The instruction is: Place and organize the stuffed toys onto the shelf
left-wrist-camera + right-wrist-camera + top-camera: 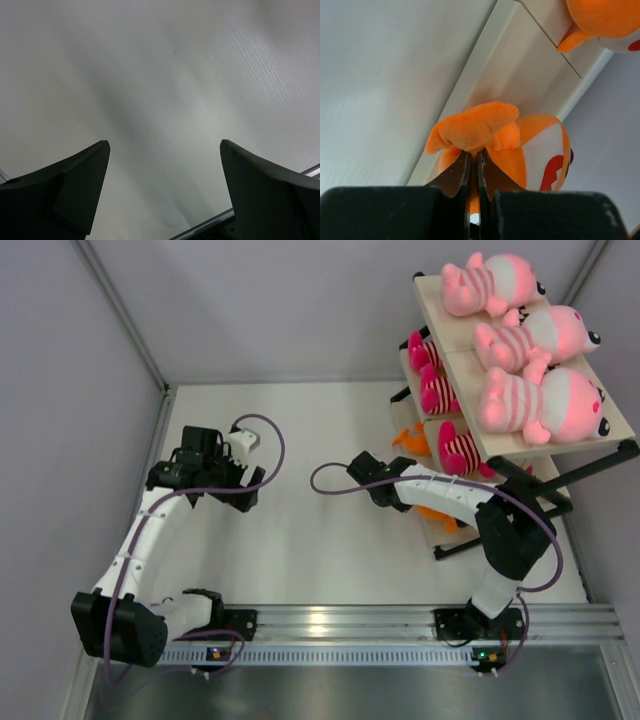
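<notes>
The shelf [610,425] stands at the right. Three big pale-pink striped toys [535,400] lie on its top board. Hot-pink toys [432,380] sit on the tier below, and an orange toy [408,440] lies lower down. My right gripper [474,155] is shut on a flap of another orange toy [475,127] on the lowest board [520,75]. In the top view this toy [442,514] shows under my right arm, and the jaws are hidden. My left gripper [165,150] is open and empty, at the far left [250,478].
White walls enclose the table on the left, back and right. A metal rail [400,622] carries both arm bases at the near edge. A second orange toy [605,20] rests on a board above the held one. The shelf's black frame [500,525] reaches toward my right arm.
</notes>
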`<state>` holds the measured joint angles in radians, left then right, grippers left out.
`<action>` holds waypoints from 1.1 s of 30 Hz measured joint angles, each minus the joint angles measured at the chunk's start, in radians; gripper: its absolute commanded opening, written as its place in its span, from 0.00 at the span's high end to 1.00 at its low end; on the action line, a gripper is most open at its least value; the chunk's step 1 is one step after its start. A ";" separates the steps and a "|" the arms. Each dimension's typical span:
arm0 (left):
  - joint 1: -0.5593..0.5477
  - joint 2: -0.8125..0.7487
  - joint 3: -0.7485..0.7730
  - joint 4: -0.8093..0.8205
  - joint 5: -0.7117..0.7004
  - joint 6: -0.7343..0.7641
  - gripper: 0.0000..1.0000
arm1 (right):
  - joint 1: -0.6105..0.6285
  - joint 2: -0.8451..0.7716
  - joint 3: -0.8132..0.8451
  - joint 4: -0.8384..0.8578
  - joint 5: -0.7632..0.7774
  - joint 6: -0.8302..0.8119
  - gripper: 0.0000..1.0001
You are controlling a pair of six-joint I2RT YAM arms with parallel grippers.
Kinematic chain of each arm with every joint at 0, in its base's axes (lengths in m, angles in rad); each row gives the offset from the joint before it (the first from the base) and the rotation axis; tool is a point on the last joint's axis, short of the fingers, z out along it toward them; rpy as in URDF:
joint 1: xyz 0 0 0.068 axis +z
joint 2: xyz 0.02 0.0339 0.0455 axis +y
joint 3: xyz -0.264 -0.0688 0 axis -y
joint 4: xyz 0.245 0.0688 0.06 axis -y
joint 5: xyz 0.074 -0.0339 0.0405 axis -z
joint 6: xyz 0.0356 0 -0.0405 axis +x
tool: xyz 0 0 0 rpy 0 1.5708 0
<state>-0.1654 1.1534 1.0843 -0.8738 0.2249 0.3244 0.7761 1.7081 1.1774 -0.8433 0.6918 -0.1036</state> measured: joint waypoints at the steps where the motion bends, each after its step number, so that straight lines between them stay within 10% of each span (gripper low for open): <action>1: 0.000 -0.001 0.000 0.000 0.000 0.000 0.02 | 0.000 0.000 -0.010 0.006 0.004 -0.017 1.00; 21: 0.000 -0.013 0.000 0.000 0.003 0.010 0.02 | -0.006 -0.003 -0.080 0.085 0.161 -0.161 0.86; 28: 0.000 -0.013 0.000 0.000 0.003 0.011 0.02 | -0.003 -0.034 -0.097 0.080 0.158 -0.176 0.27; 33: 0.000 -0.013 0.000 0.000 0.003 0.011 0.02 | 0.010 -0.083 -0.093 0.073 0.143 -0.173 0.21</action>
<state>-0.1650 1.1408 1.0843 -0.8742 0.2276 0.3351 0.7864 1.6249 1.0840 -0.7700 0.8352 -0.2764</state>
